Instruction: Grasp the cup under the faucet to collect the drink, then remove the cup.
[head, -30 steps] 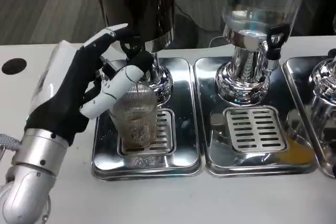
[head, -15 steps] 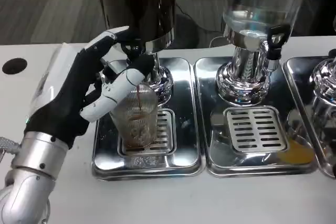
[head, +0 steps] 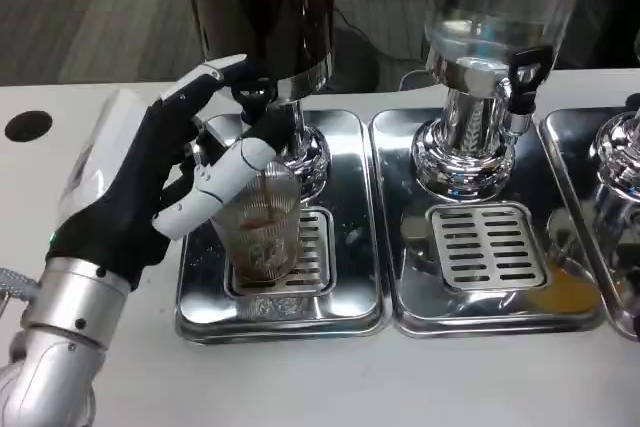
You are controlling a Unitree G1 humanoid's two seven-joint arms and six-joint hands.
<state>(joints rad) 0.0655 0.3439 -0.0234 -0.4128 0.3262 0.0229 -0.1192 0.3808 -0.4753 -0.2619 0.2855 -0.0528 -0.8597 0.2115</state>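
A clear ribbed cup (head: 262, 229) stands on the grate of the left drip tray (head: 345, 297), under the black faucet (head: 256, 99) of the dark drink dispenser (head: 262, 9). Some brown drink shows inside the cup. My left hand (head: 160, 182) is at the faucet's handle above the cup, thumb and fingers around the handle. The cup's upper left rim is hidden behind the hand.
A clear-tank dispenser (head: 490, 57) stands to the right over a second steel drip tray (head: 490, 247). A third dispenser's base (head: 618, 162) sits at the right edge. A dark round hole (head: 26, 125) marks the table at far left. The white table front lies bare.
My left hand has stayed nearly in place at the faucet's handle. Brown drink has appeared in the cup and risen.
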